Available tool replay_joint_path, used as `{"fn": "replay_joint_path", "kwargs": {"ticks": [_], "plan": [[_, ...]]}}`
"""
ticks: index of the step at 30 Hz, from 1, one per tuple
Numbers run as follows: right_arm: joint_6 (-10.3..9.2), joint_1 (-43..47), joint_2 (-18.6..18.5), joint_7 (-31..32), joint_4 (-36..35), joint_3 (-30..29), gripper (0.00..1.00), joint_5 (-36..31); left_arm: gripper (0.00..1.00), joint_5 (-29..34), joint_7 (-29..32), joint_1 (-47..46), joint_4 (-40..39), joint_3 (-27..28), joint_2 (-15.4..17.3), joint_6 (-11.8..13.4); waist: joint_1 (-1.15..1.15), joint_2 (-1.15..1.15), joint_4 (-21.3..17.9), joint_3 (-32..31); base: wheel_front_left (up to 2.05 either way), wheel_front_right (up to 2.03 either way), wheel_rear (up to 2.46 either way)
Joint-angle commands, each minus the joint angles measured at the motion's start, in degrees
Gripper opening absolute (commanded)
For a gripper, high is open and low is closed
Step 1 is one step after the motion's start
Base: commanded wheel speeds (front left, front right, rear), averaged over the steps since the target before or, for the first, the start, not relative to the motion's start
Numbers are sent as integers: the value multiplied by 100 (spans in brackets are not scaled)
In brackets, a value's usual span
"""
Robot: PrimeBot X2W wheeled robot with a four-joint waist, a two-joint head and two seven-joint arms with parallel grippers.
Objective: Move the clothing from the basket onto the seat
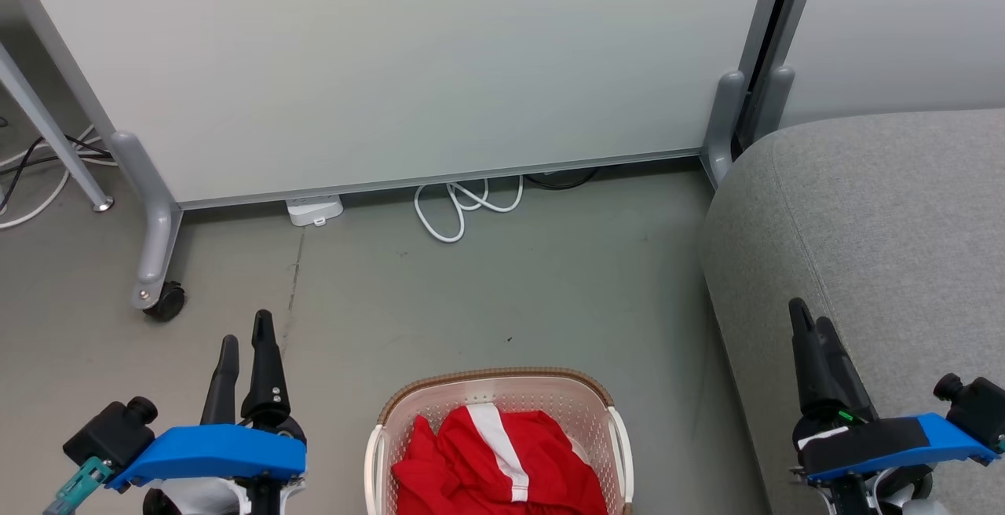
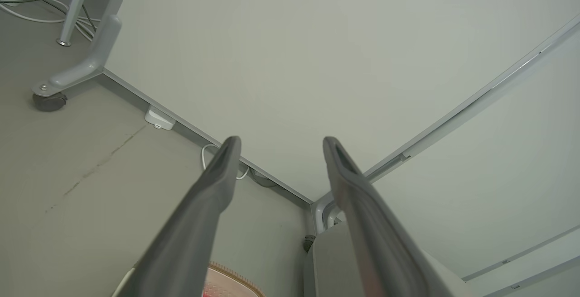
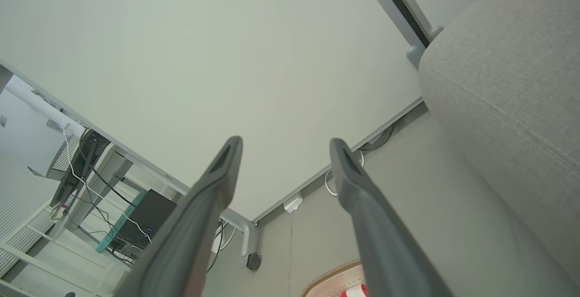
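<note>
None of the red clothing [image 1: 487,460] is on the grey sofa seat [image 1: 887,217] yet; it lies heaped in the laundry basket [image 1: 502,380] on the floor [image 1: 471,287], while the left end effector [image 1: 245,328] and the right end effector [image 1: 810,312] hang open, holding nothing.

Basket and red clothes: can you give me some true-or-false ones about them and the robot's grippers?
1. The red clothing lies inside the laundry basket. True.
2. The left gripper holds a red garment. False: it is open and empty.
3. The grey sofa seat stands on the robot's right of the basket. True.
4. The right gripper is shut. False: its fingers stand apart, holding nothing.
5. A white cable lies looped on the floor by the partition. True.
</note>
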Motion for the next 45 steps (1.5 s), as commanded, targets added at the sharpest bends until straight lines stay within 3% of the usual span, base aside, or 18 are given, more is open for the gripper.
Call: {"fn": "replay_joint_path", "kwargs": {"ticks": [1, 16, 45], "plan": [[15, -85, -38, -62, -81, 21, 100, -181, 100, 184, -52, -141, -67, -18, 48, 14, 0, 0, 2, -1, 0, 0, 0], [16, -84, -47, -316, -23, 153, 100, -1351, 100, 1418, -309, -149, 0, -226, 56, 62, 0, 0, 31, -2, 0, 0, 0], [19, -94, -60, -730, -30, 335, 100, -3114, 100, 3063, -719, -168, 53, -517, 63, 164, 0, 0, 122, -2, 0, 0, 0]]}}
